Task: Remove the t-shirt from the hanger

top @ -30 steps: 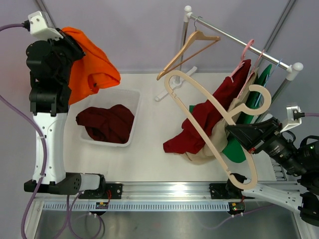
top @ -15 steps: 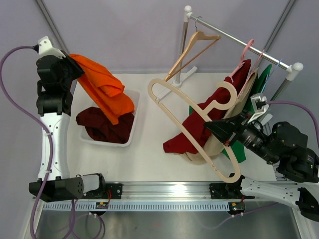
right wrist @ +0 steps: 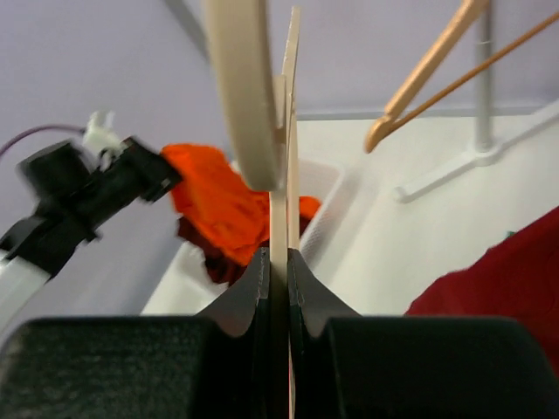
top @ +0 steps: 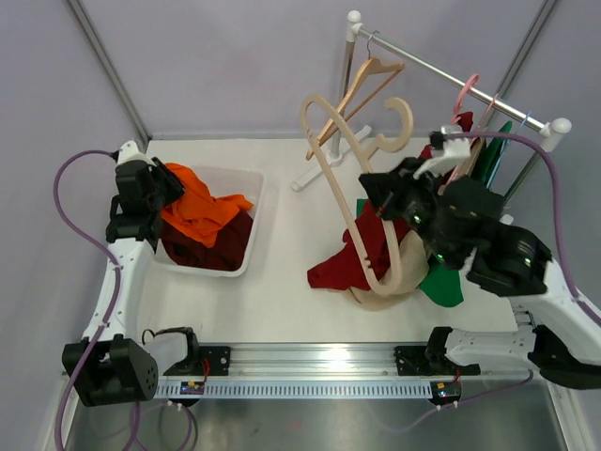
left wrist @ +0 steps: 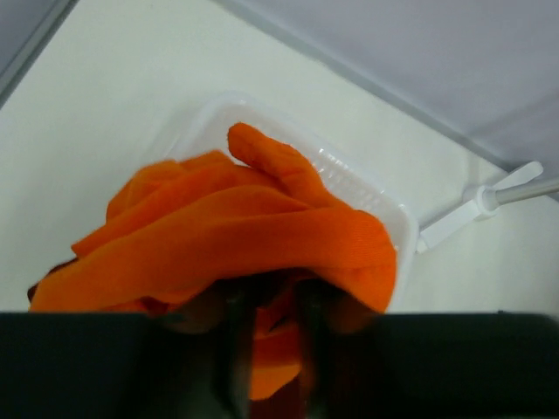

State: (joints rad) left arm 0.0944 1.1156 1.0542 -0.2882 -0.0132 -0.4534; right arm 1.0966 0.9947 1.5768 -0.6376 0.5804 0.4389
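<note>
You cannot tell whether the left gripper actually grips the orange cotton t-shirt: its fingers are dark, blurred and buried under the folds. The crumpled dark red garment in the white plastic bin is mostly covered. In the right wrist view, the cream plastic hanger blurs and runs off the top edge. The right arm hides much of the green cloth.

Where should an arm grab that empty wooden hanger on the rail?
Probably on one sloping arm of the wooden hanger, just below its hook, coming from the bare end of the rail. The arm is a flat bar with open space around it; hanging clothes crowd the other end, and the hook looks too thin to pinch.
</note>
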